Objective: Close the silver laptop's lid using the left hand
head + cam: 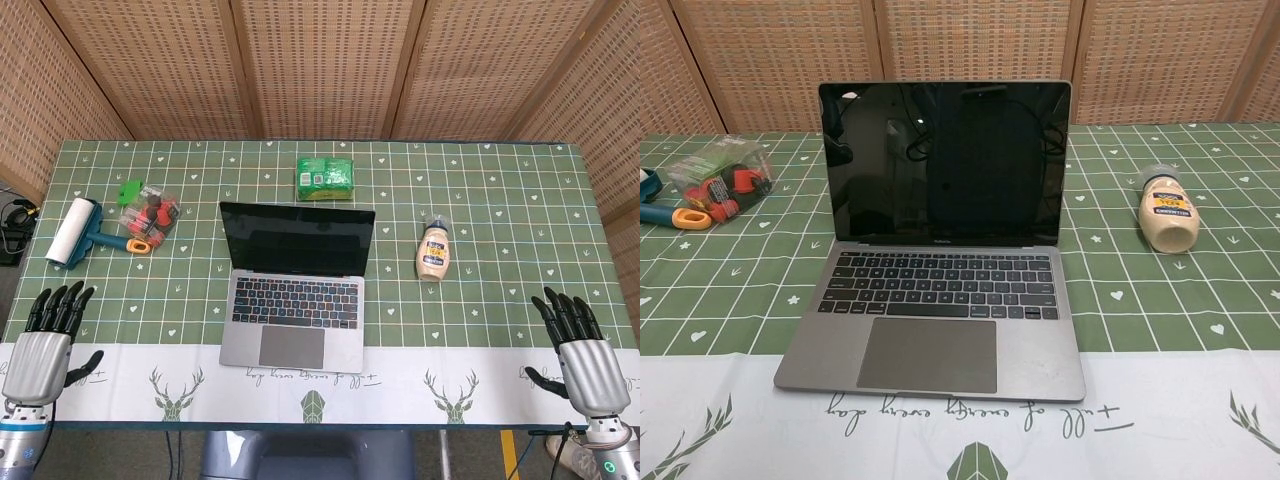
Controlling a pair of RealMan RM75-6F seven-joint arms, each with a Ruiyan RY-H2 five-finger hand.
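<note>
We hold our left hand (38, 352), fingers spread and empty, at lower left, well apart from the open silver laptop (294, 290) mid-frame, its lid not yet reached.

The silver laptop (292, 296) sits open at the middle of the table, its base flat on the green checked cloth. Its lid (945, 162) stands upright, the dark screen off, the black keyboard (938, 284) and trackpad showing.
</note>
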